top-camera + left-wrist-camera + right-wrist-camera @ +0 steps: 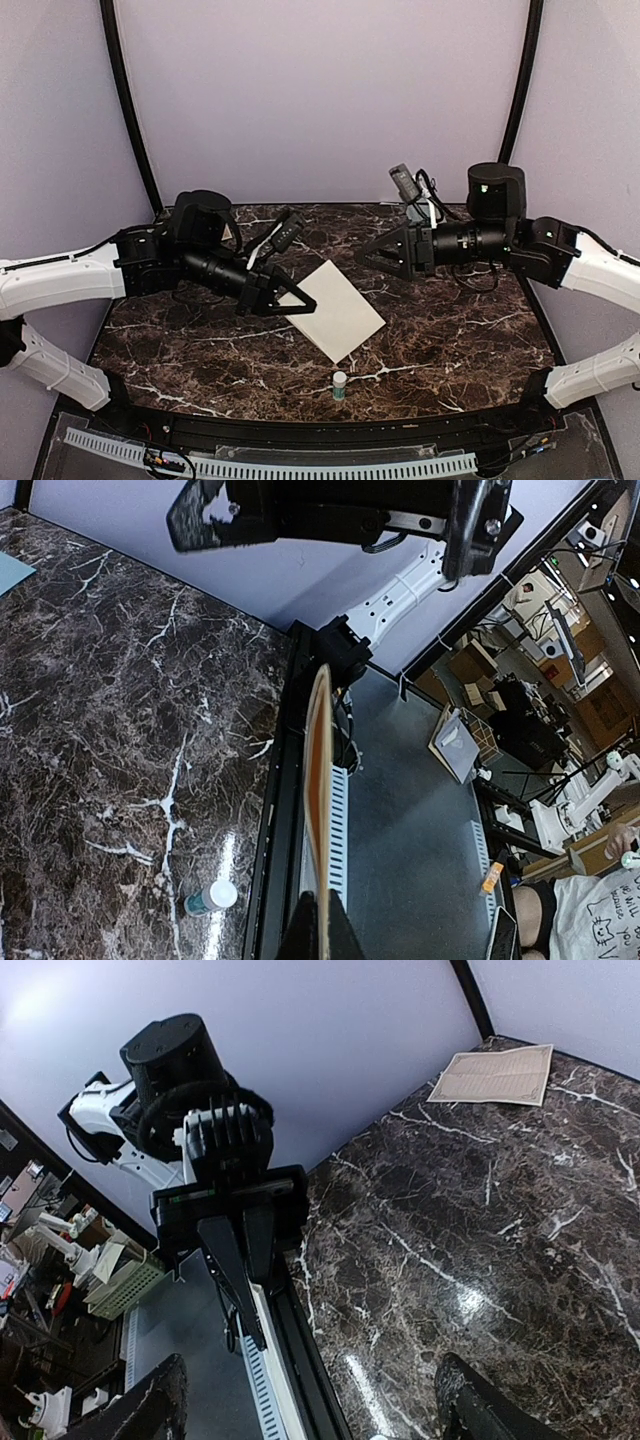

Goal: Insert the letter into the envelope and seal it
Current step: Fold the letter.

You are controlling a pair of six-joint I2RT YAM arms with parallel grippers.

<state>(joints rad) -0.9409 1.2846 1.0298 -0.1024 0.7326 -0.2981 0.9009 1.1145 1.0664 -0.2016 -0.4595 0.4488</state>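
One light, floppy envelope (342, 312) hangs pinched at its corner by the left claw (305, 302); the right claw (366, 257) gapes empty and is best placed to grip its opposite edge.

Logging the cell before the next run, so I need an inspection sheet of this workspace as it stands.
Surface: dark marble table, glossy, no spills seen.
Job's things: envelope, pale, gripped at one end by the left gripper; glue stick upright near the front edge.
Clutter: tan printed sheet flat at a far corner; pale teal sheet corner at the frame edge.
Grippers: left shut on the envelope; right gripper open, holding nothing.
Cables: black cables looping beside the arms.
Surroundings: lavender walls; person seated beyond the front edge.
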